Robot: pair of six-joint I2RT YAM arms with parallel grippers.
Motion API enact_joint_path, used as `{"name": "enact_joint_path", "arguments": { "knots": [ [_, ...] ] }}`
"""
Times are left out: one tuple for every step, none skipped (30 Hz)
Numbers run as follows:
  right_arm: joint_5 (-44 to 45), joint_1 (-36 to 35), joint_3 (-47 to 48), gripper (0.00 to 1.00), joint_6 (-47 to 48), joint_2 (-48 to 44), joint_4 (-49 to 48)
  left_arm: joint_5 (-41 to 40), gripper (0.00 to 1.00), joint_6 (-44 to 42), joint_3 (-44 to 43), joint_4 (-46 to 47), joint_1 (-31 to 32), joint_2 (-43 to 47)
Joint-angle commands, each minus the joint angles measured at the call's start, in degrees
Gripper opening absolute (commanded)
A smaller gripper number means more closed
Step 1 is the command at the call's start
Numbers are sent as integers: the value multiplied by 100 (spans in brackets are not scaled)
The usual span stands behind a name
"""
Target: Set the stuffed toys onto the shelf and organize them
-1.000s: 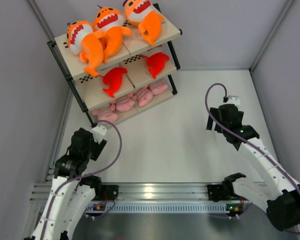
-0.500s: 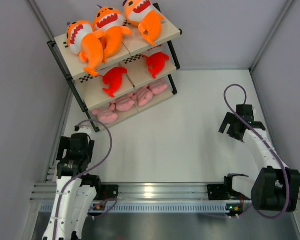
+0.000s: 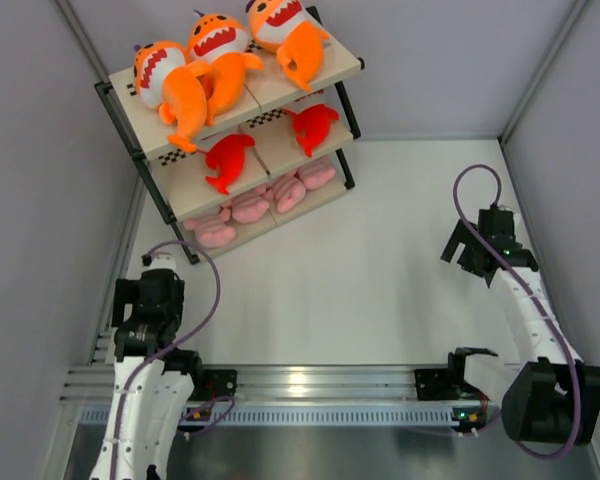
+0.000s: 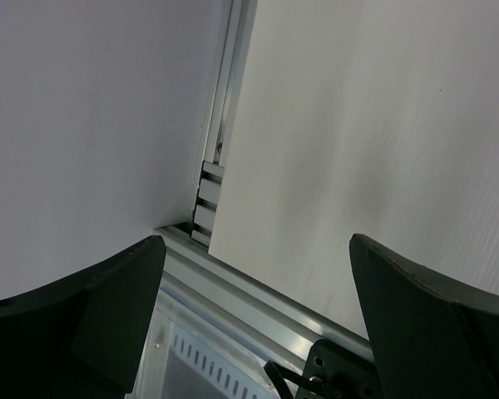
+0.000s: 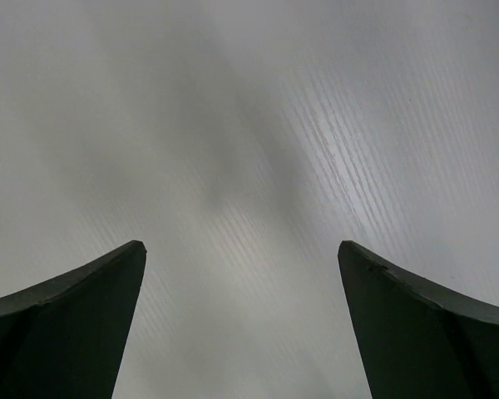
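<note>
Parking looks like the step in hand: every toy in view sits on the shelf (image 3: 342,66), upper left of the top view. Three orange sharks (image 3: 215,60) lie on the top board, two red sharks (image 3: 227,160) on the middle one, and pink plush (image 3: 250,208) in a row on the bottom one. Nothing loose shows on the table (image 3: 360,270).

Left gripper (image 4: 256,245) is at lower left, fingers spread wide, holding nothing, with only table and rail (image 4: 233,291) between them. Right gripper (image 5: 239,247) is at the right side, likewise wide apart and empty over bare table. Both are well apart from the shelf.

Task judged done or nearly so. To finish well, retract slowly and keep the left gripper off the shelf's near leg. The leftmost orange tail and one red tail hang over their boards' front edges. They're probably stable, but if tidying, nudge them back from the front, not from above.
</note>
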State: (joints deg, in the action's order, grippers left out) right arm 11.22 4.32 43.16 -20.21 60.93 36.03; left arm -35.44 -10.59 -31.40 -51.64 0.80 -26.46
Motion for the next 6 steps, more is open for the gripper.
{"name": "enact_joint_path", "arguments": {
  "knots": [
    [-85, 69, 0, 100, 105, -318, -316, -33, 98, 92, 46, 136, -36, 88],
    [-111, 78, -18, 99, 87, -405, -342, -24, 98, 75, 55, 145, -45, 88],
    [-199, 78, -35, 99, 87, -450, -377, -7, 98, 75, 55, 145, -36, 97],
    [-252, 78, -44, 99, 96, -502, -395, 19, 98, 75, 46, 145, -36, 88],
    [-365, 78, -70, 99, 87, -625, -447, 46, 98, 40, 46, 136, -45, 79],
    [-419, 69, -131, 99, 87, -687, -622, 63, 98, 22, 46, 145, -36, 88]
  ]
}}
